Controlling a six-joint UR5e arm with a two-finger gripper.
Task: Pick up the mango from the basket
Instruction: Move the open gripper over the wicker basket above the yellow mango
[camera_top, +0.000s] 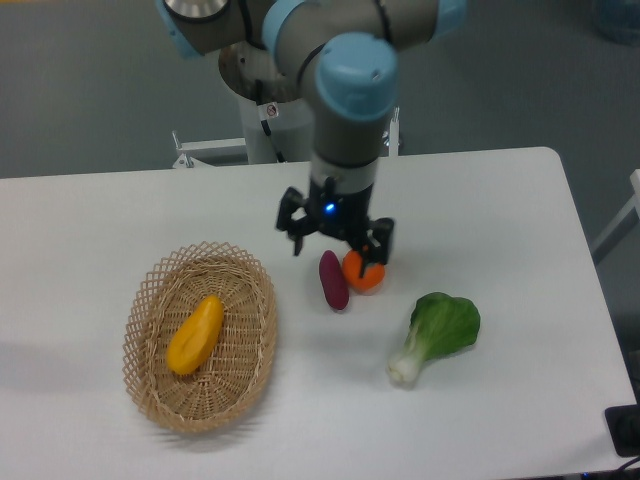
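mango (195, 334) in basket (148, 303), claw (336, 245) spread wide, empty

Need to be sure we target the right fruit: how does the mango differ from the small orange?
The mango is elongated and yellow-orange; the orange is small, round and deeper orange. The mango lies inside the basket, at a slant; the orange sits on the bare table beside a purple vegetable. The gripper partly covers the orange; the mango is fully in view. Both are smooth-skinned.
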